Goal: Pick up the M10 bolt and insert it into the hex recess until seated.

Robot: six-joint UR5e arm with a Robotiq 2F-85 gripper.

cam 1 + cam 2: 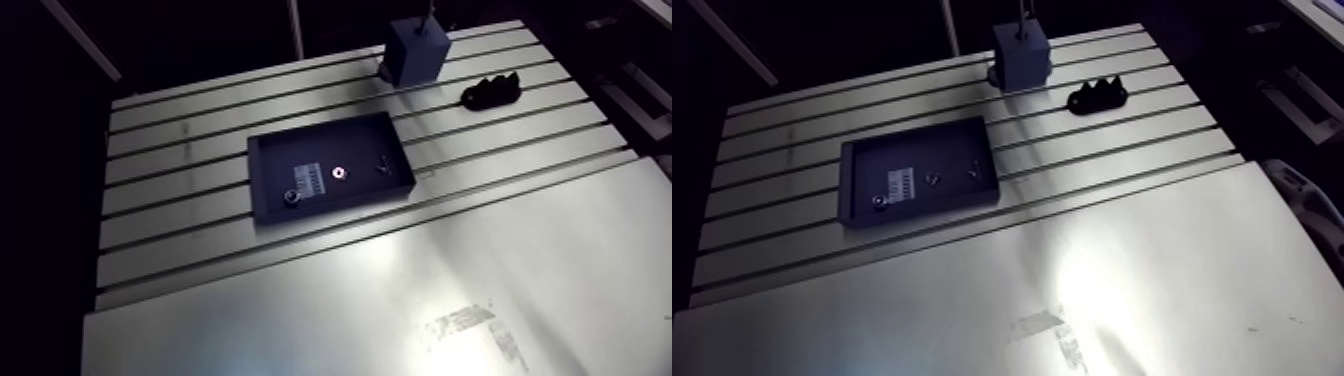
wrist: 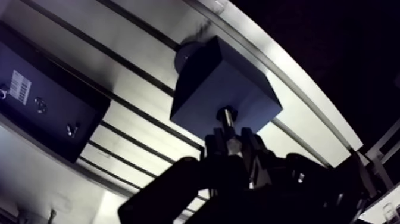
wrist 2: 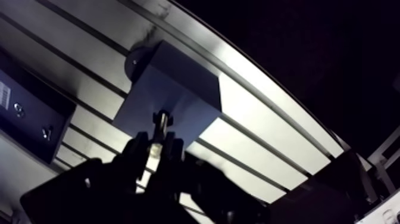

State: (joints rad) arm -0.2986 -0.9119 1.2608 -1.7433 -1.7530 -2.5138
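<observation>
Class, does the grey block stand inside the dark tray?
No, the block stands on the slotted table, apart from the tray.

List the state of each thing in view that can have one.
Blue-grey square block: standing on the slotted aluminium table.
Silver metal M10 bolt: gripped, tip at the block's top; seating unclear.
End effector: shut on the bolt.
Dark shallow rectangular tray: flat, holding small metal parts.
Black ridged piece: lying loose beside the block.
</observation>
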